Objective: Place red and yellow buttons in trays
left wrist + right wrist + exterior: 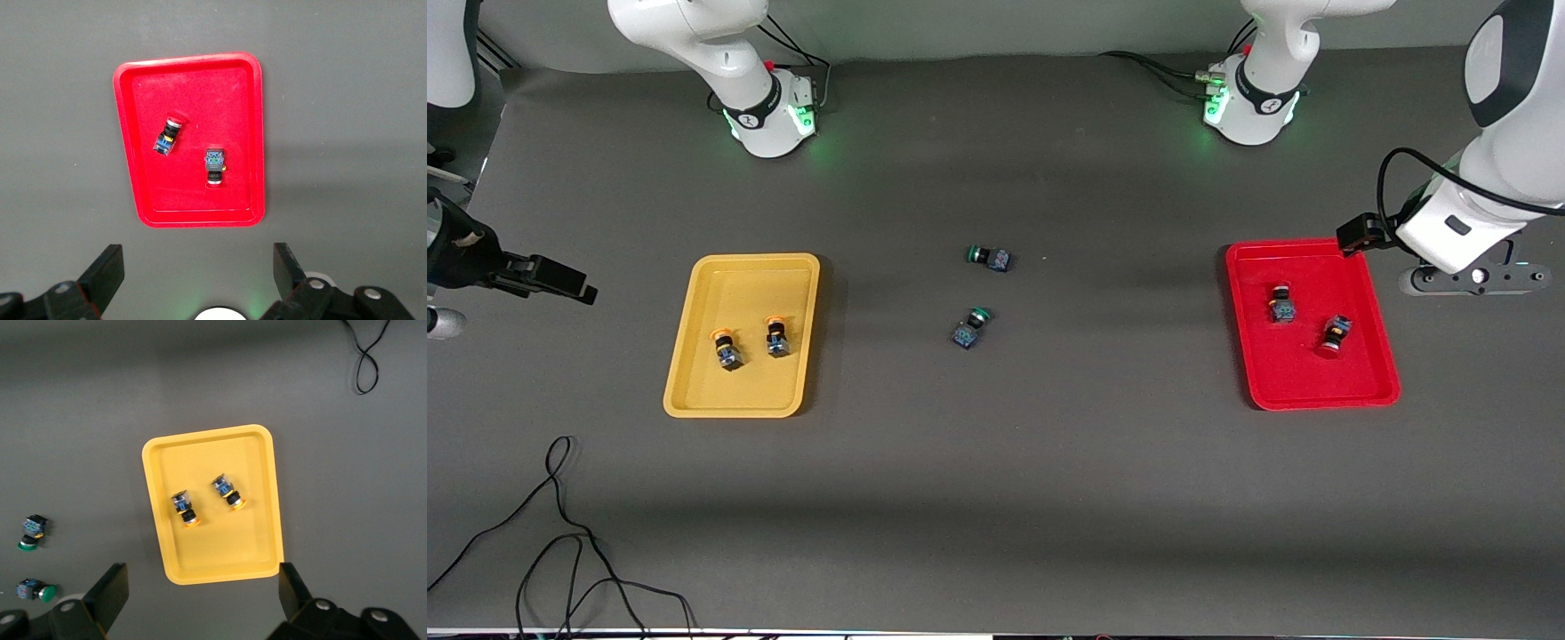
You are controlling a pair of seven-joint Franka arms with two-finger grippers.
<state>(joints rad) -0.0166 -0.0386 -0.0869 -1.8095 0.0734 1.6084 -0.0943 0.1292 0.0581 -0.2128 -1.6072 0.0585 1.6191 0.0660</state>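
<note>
I have the yellow tray (740, 334) toward the right arm's end of the worktop (996, 498), and both orange-yellow-capped buttons lie in it side by side: one (726, 349) at about seven o'clock from the tray's middle, the other (777, 337) at about three o'clock from the first. The red tray (1310, 324) sits toward the left arm's end. One red-capped button (1282, 304) lies in it at roughly ten o'clock from the tray's middle, the second (1336, 335) at about four o'clock from that one, its cap pointing toward the front camera.

Between the trays, two green-capped switches rest on the bare worktop, one (989, 257) at twelve o'clock from the other (969, 327).

My left pincer (198, 277) hangs over the worktop beside the red tray, fingers spread and holding nothing. My right pincer (203, 597) hangs beside the yellow tray, likewise spread and empty. A black cable (560, 533) loops on the worktop nearest the front camera.
</note>
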